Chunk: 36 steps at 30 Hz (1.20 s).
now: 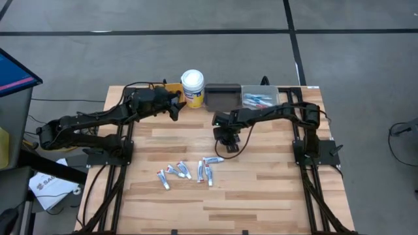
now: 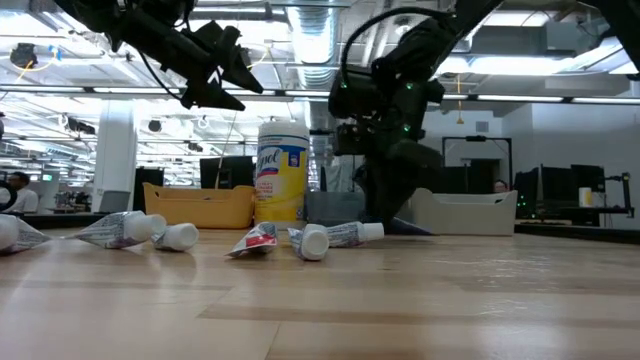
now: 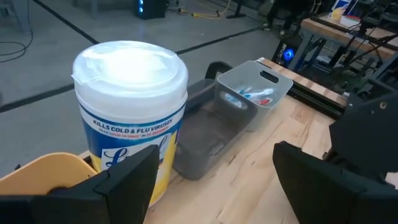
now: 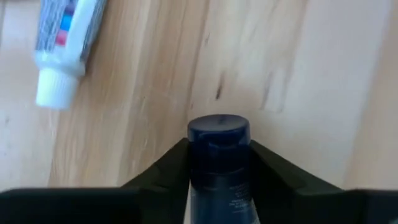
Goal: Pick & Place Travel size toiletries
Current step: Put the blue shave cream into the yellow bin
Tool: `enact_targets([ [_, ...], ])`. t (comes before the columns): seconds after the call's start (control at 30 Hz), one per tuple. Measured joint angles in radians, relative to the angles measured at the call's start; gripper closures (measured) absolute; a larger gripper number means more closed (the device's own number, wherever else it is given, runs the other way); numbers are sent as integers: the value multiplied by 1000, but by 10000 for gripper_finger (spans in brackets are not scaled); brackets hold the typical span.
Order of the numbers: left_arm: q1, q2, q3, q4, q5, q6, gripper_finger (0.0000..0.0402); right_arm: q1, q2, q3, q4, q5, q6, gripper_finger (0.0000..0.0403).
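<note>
- My right hand is closing on a dark navy mini tube, near its cap above the middle of the table
- The tube looks light, soft and a bit slick — I judge a grip by the stiff cap end is safest
- Small white tubes lie loose on the table just in front of that hand; more toiletries sit in the grey bin at the back edge
- My left hand waits open and empty beside the white-lidded tub
</note>
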Motion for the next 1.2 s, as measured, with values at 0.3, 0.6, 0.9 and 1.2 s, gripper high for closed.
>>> enact_targets([
  [0.3, 0, 0, 0, 1, 30, -2, 92, -29, -39, 167, -82, -5, -34, 254],
  [0.6, 0, 1, 0, 11, 67, -2, 92, -143, -241, 295, 69, -174, 42, 280],
  [0.9, -12, 65, 0, 84, 164, 84, 92, -193, -351, 299, 109, -188, 138, 341],
  [1.2, -26, 410, 44, 144, 406, 325, 92, -181, -497, 301, 106, -235, 174, 296],
])
